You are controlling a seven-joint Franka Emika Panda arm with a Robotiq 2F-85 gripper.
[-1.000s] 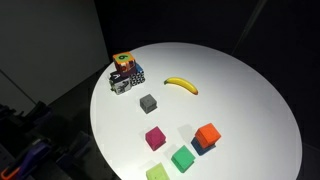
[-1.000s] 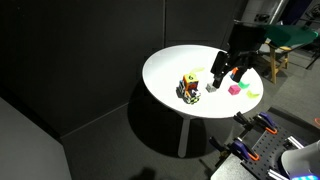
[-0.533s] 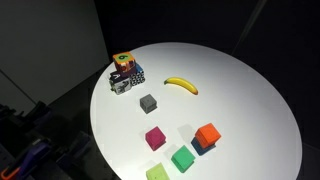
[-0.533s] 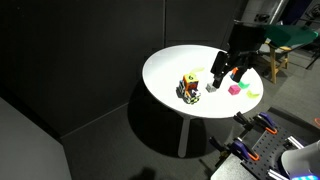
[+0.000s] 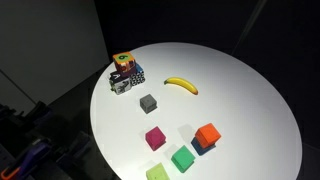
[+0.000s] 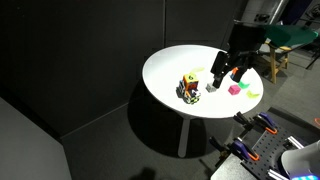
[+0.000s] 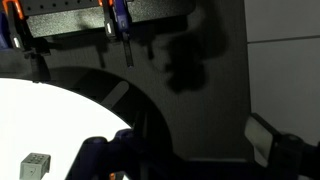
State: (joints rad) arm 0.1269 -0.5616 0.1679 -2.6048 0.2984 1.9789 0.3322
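Observation:
My gripper [image 6: 228, 74] hangs open and empty high above the white round table [image 6: 170, 62], near its edge, over the loose cubes. In the wrist view only one pale finger pad [image 7: 264, 136] shows, with nothing between the jaws. A grey cube [image 5: 148, 102] lies closest and also shows in the wrist view [image 7: 35, 165]. A banana [image 5: 181, 85] lies mid-table. A multicoloured cube block [image 5: 125, 72] stands near the rim and shows in both exterior views [image 6: 188, 88]. The arm is out of view in an exterior view.
A magenta cube [image 5: 155, 137], an orange cube [image 5: 207, 132] on a blue one, a green cube [image 5: 182, 158] and a yellow-green cube [image 5: 157, 173] sit near the table's edge [image 5: 285, 110]. Dark curtains surround the table. Blue-and-orange clamps [image 7: 115, 15] hang beyond it.

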